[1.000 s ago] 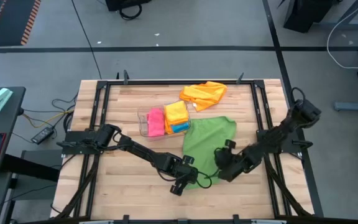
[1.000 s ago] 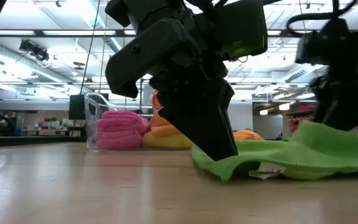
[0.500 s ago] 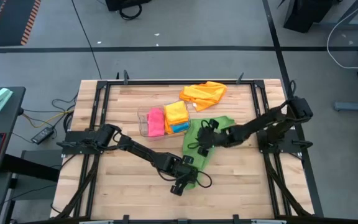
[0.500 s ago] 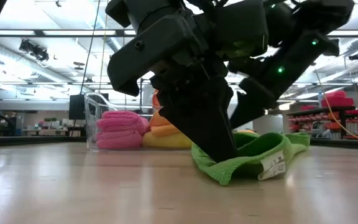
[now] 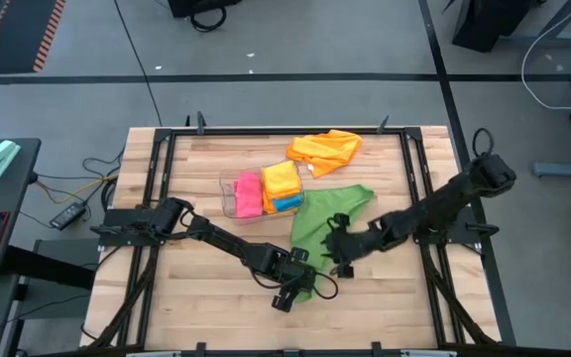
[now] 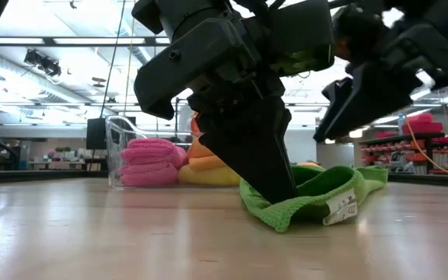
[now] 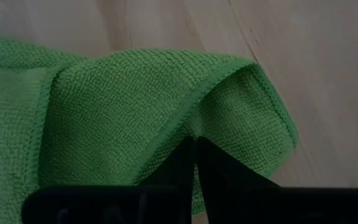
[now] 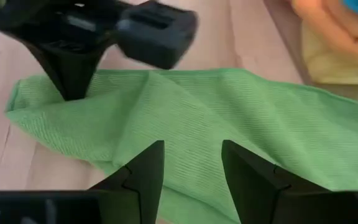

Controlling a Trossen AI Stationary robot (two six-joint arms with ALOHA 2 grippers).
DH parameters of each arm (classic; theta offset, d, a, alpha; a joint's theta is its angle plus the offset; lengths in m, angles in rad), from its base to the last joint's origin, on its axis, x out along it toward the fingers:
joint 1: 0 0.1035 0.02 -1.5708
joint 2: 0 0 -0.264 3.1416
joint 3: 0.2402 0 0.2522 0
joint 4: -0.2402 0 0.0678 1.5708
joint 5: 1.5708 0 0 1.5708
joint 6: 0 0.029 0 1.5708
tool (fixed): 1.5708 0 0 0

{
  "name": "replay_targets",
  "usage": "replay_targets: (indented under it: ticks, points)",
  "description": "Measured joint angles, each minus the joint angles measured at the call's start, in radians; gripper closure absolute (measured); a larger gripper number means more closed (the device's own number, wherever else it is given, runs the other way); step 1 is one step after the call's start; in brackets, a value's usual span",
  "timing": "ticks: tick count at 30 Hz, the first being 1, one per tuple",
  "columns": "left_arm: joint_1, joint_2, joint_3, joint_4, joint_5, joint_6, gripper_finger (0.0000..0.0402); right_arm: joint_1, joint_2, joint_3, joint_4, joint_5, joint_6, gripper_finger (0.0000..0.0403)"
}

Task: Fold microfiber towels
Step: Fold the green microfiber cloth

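A green microfiber towel lies partly folded on the wooden table, its doubled near edge on the wood with a white tag showing. My left gripper is shut on the towel's near left corner. My right gripper hangs open just above the towel's middle, with nothing between its fingers. A crumpled orange towel lies at the far edge. Pink, yellow and blue towels sit folded in a clear bin. My left gripper has the green towel's near left corner, at a raised fold right beside its shut fingers. The fingers slant down from the table's left. The corner stays down on the table, and the cloth bulges up slack around the fingertips.
The clear bin stands just beyond the green towel's far left corner, with the orange towel behind it. Bare wood lies to the left and near side, and more at the near right. A black frame runs along the table's edges.
My right gripper swung from the towel's near right corner toward the table's left over the towel, then came back toward the near side and rose. The towel's near right part has been carried leftward and folded over. My left gripper kept the near left corner in place.
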Motion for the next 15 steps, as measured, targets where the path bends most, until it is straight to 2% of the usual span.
replay_targets:
  ticks: [5, 12, 15]
  points:
    - [0.001, 0.000, 0.000, 0.000, 0.000, -0.019, 0.0370, 0.098, 0.113, -0.035, 0.224, 0.094, -0.019, 0.0232]
    - [0.002, 0.000, 0.000, 0.000, -0.001, -0.020, 0.0378, 0.197, 0.261, 0.024, 0.305, 0.324, -0.057, 0.0232]
    - [0.008, 0.000, -0.001, 0.000, 0.005, -0.028, 0.0373, 0.214, 0.304, 0.053, 0.300, 0.383, -0.063, 0.0232]
